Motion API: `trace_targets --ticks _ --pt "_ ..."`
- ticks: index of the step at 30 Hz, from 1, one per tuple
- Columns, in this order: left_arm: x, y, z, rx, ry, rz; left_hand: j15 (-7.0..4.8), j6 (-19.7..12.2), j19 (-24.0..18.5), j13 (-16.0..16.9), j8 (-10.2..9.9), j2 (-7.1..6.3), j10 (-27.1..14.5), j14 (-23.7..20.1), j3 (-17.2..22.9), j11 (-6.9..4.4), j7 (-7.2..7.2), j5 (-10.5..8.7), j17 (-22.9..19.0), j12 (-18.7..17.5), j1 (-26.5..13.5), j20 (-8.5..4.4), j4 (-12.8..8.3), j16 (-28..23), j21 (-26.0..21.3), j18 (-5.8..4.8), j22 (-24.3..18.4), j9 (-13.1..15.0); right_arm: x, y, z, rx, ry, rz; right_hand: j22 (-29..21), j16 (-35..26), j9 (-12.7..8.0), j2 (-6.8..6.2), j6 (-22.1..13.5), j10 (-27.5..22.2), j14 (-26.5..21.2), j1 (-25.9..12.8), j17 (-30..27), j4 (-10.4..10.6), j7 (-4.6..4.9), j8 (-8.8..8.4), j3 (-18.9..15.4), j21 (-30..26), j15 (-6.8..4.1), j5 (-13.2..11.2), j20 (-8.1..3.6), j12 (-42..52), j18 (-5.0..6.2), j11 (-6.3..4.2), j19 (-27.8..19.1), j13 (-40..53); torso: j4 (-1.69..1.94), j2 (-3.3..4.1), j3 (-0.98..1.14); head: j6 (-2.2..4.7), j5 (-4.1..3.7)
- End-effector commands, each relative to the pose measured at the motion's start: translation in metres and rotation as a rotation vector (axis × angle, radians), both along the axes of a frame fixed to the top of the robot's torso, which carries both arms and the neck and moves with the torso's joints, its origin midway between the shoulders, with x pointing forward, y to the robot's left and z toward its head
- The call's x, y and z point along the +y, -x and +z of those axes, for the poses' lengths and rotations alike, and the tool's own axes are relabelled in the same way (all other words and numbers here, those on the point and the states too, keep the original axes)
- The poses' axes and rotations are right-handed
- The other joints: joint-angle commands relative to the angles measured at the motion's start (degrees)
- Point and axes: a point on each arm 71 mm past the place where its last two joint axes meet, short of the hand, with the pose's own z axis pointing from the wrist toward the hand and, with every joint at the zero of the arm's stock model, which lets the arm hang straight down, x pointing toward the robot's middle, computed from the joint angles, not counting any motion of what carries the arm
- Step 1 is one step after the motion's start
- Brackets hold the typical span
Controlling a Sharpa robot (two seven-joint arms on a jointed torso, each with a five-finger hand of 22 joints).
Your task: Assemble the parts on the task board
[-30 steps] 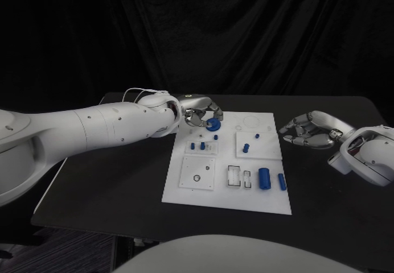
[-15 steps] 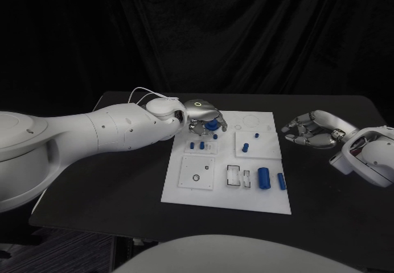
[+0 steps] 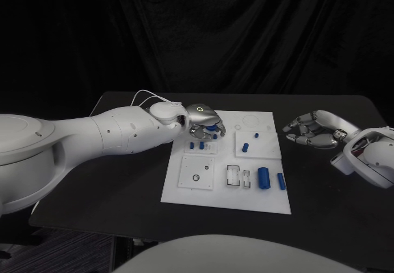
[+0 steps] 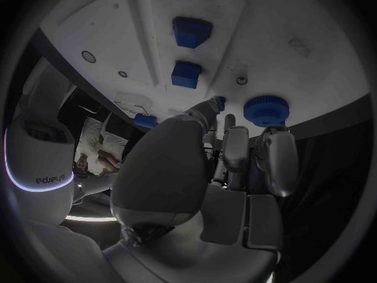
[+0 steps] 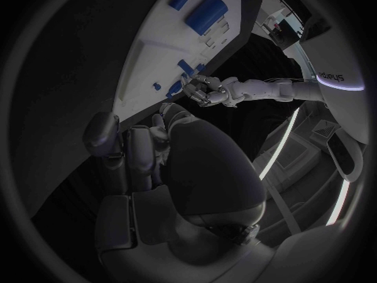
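We've got a black table w/ the white task board in the middle, dark curtain behind. Left hand sits over the board's far-left corner, palm down, fingers reaching for a small blue peg; from the left wrist view a blue round part lies free beyond the fingertips. Other blue parts lie near the board's right edge. Right hand hovers off the board's right side over bare table, fingers curled in, holding nothing we can see.
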Motion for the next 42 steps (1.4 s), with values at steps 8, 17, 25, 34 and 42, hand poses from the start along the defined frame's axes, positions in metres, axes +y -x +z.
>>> trace_targets --ticks 8,17,25,34,42 --pt "-0.003 -0.001 -0.007 0.001 -0.020 0.000 -0.35 3.6 1.0 0.3 1.5 0.61 3.7 0.2 0.3 -0.72 1.23 0.68 -0.1 1.6 -0.3 -0.25 0.1 0.4 0.6 -0.86 7.2 0.0 0.003 0.000 -0.002 0.008 0.002 -0.003 1.1 -0.4 -0.1 0.20 0.3 -0.6 -0.4 -0.1 -0.2 0.1 -0.02 0.00 0.5 -0.4 0.01 0.4 -0.11 -0.3 0.76 -0.03 -0.3 -0.4 -0.17 0.07 0.04 0.01 0.19" --pt "-0.003 -0.002 -0.010 -0.018 -0.008 0.005 -1.28 7.1 1.7 0.4 2.9 1.69 6.4 0.6 0.4 -2.08 3.14 0.58 -0.1 2.5 -0.3 -0.70 0.0 0.8 1.6 -1.14 8.0 0.3 0.003 0.000 -0.003 0.023 0.007 -0.003 1.0 -0.6 -0.1 0.25 0.4 -0.8 -0.5 -0.2 -0.4 0.1 -0.04 0.06 0.6 -0.7 0.02 0.5 -0.12 -0.5 0.81 -0.03 -0.4 -0.7 -0.09 0.05 -0.03 0.01 0.11" --pt "0.001 -0.002 -0.008 -0.077 0.029 0.016 -1.58 8.6 2.5 0.5 3.2 2.42 9.6 0.6 0.6 -2.27 3.59 0.62 -1.0 3.3 0.4 -1.06 -0.6 0.5 2.6 -1.46 8.8 0.3 0.004 0.000 -0.003 0.030 0.008 0.003 0.9 -0.7 -0.1 0.32 0.5 -0.9 -0.5 -0.2 -0.5 0.1 -0.06 0.11 0.6 -0.8 0.01 0.5 -0.12 -0.6 0.83 -0.04 -0.5 -0.9 -0.13 0.06 -0.04 0.01 0.10" --pt "0.012 0.004 -0.003 -0.101 0.055 0.037 -1.67 10.8 3.1 -0.3 3.6 2.52 12.2 0.7 0.0 -2.24 3.96 0.23 -2.7 2.3 0.0 -1.28 -0.9 -0.3 3.3 -1.70 9.4 0.3 0.003 0.000 -0.004 0.032 0.009 0.002 0.9 -0.7 -0.1 0.35 0.5 -0.9 -0.5 -0.2 -0.5 0.1 -0.08 0.15 0.7 -0.9 0.01 0.4 -0.12 -0.6 0.85 -0.06 -0.5 -0.9 -0.04 -0.06 -0.08 0.01 -0.18" --pt "0.030 0.010 0.015 -0.107 0.064 0.084 -1.62 11.1 3.3 -1.1 3.2 2.28 13.2 0.8 -0.4 -2.19 4.05 -0.30 -3.3 1.0 -0.4 -1.28 -0.7 -0.7 3.6 -1.82 9.7 0.0 0.001 0.000 -0.004 0.036 0.013 -0.004 0.9 -0.8 -0.1 0.32 0.6 -1.0 -0.6 -0.2 -0.7 0.1 -0.09 0.19 0.7 -0.9 0.00 0.3 -0.13 -0.7 0.85 -0.07 -0.5 -1.1 -0.02 -0.12 -0.03 0.01 0.16"
